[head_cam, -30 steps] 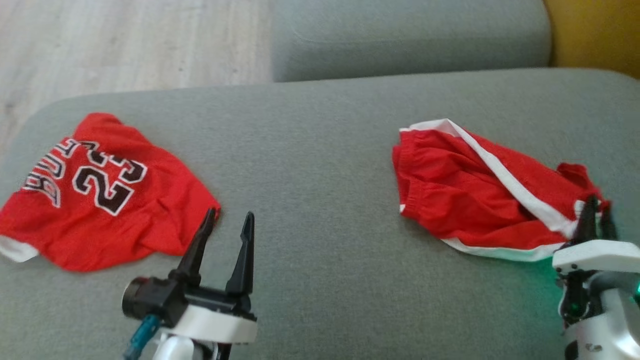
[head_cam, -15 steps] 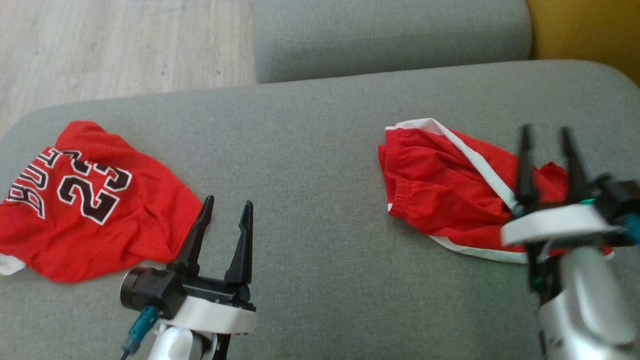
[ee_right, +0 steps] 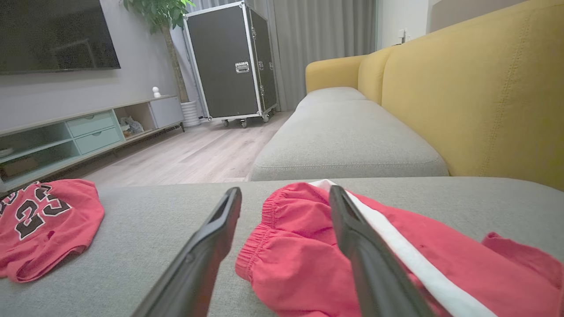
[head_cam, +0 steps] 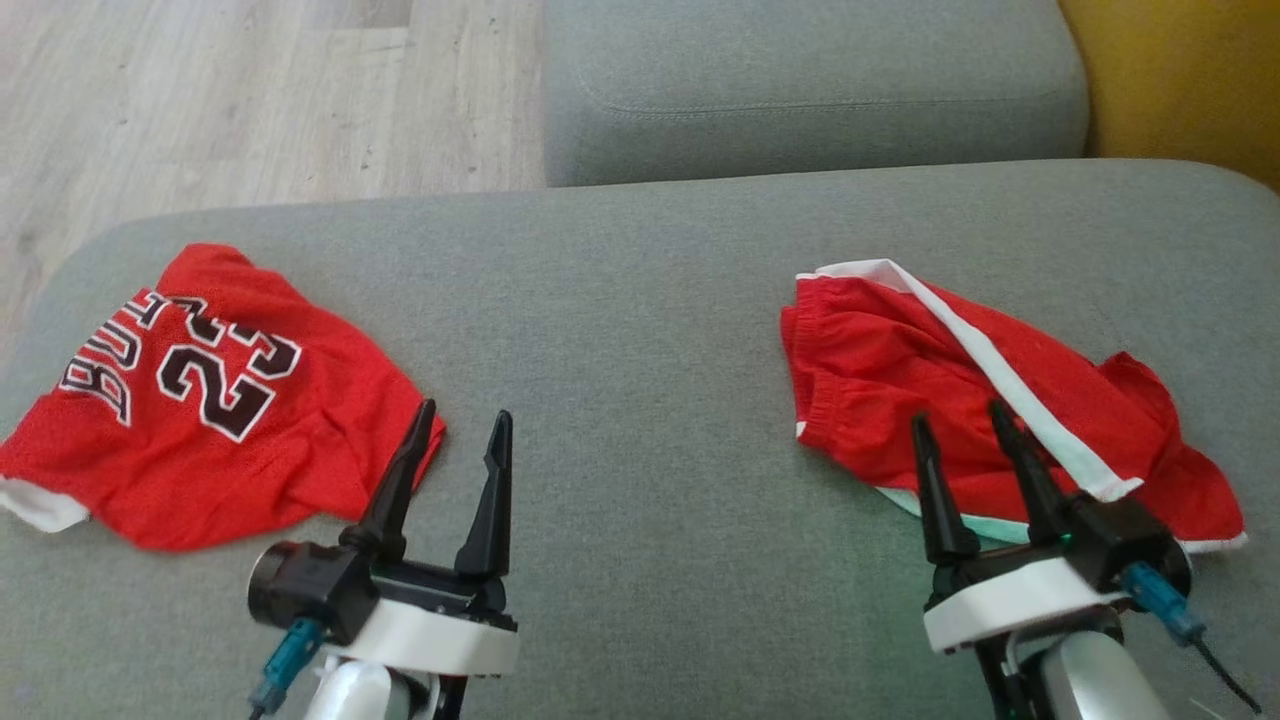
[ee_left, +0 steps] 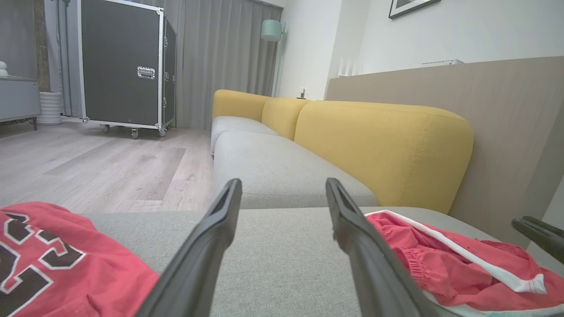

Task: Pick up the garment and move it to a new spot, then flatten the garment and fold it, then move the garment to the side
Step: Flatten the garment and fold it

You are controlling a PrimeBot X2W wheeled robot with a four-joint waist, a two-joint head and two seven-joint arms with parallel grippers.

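A pair of red shorts with a white stripe lies crumpled on the right of the grey cushion. A red jersey printed 23 lies on the left. My right gripper is open, hovering over the near edge of the shorts, holding nothing. My left gripper is open and empty, just right of the jersey's corner.
A second grey cushion lies beyond, with a yellow backrest at the far right. Wooden floor lies past the cushion's left edge. A black wheeled case and a TV cabinet stand far off.
My right gripper let go of the shorts' far right corner, opened, and came back toward me and to the left, over their near edge. The head camera shifted. The left gripper stayed put.
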